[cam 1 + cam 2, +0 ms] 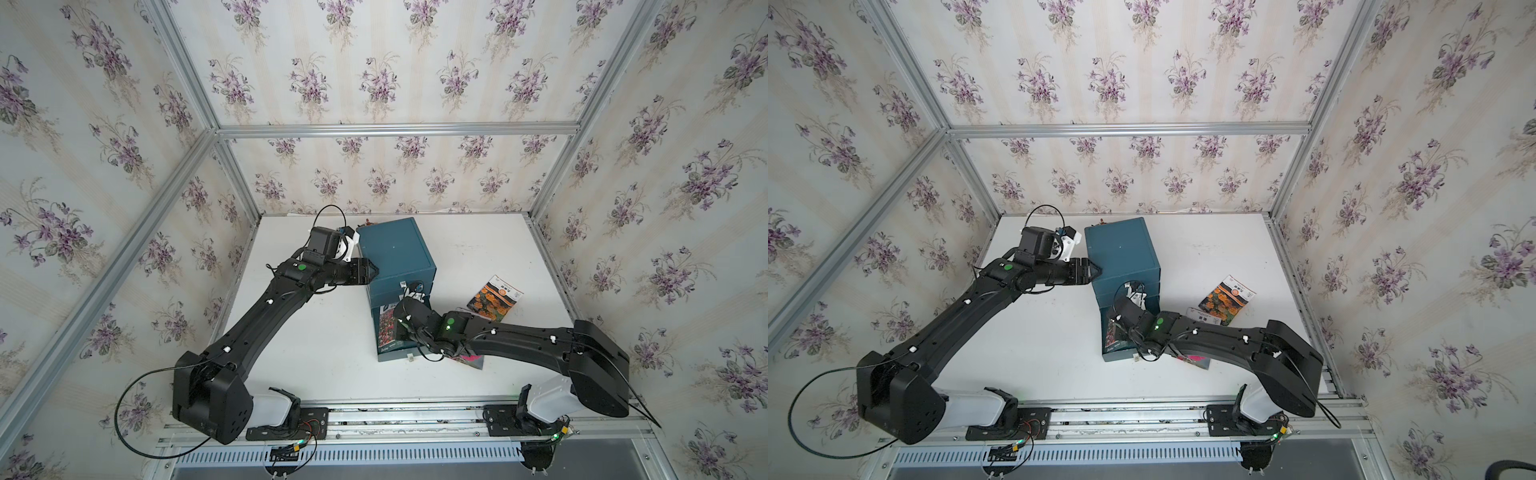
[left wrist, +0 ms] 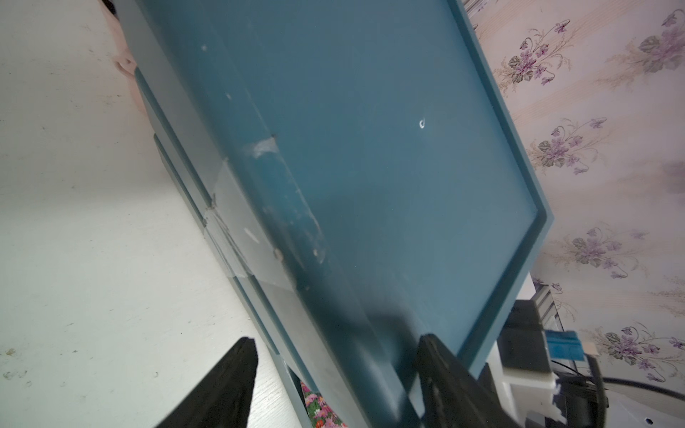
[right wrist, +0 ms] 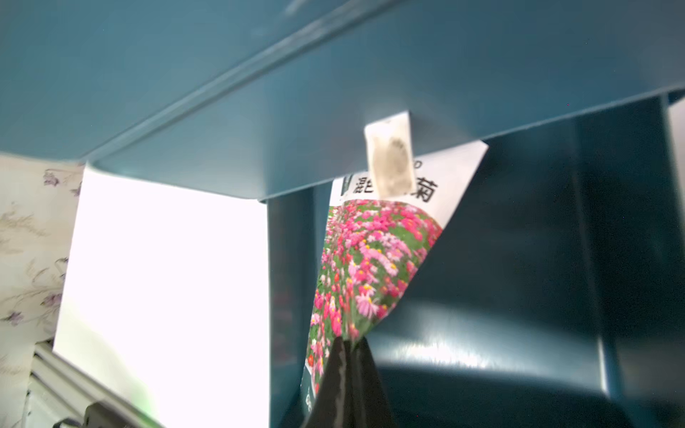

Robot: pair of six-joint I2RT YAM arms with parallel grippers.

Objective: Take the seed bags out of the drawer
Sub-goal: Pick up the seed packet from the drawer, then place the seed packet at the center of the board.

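A blue drawer cabinet (image 1: 395, 249) stands mid-table with its bottom drawer (image 1: 390, 356) pulled out. Inside it, a seed bag showing a field of small pink flowers (image 3: 370, 259) is tilted up by one corner. My right gripper (image 3: 348, 344) is shut on that corner. A strip of this bag also shows in a top view (image 1: 384, 328). The orange marigold seed bag (image 1: 494, 299) lies on the table right of the cabinet. A deep-pink seed bag (image 1: 471, 359) lies mostly hidden under my right arm. My left gripper (image 2: 333, 355) is open, its fingers (image 2: 237, 370) straddling the cabinet's upper left edge.
A white pull tab (image 3: 393, 159) hangs from the shut drawer above the open one. The white table (image 1: 311, 332) ends at papered walls with aluminium posts on three sides. A metal rail (image 1: 395, 415) carrying both arm bases runs along the front edge.
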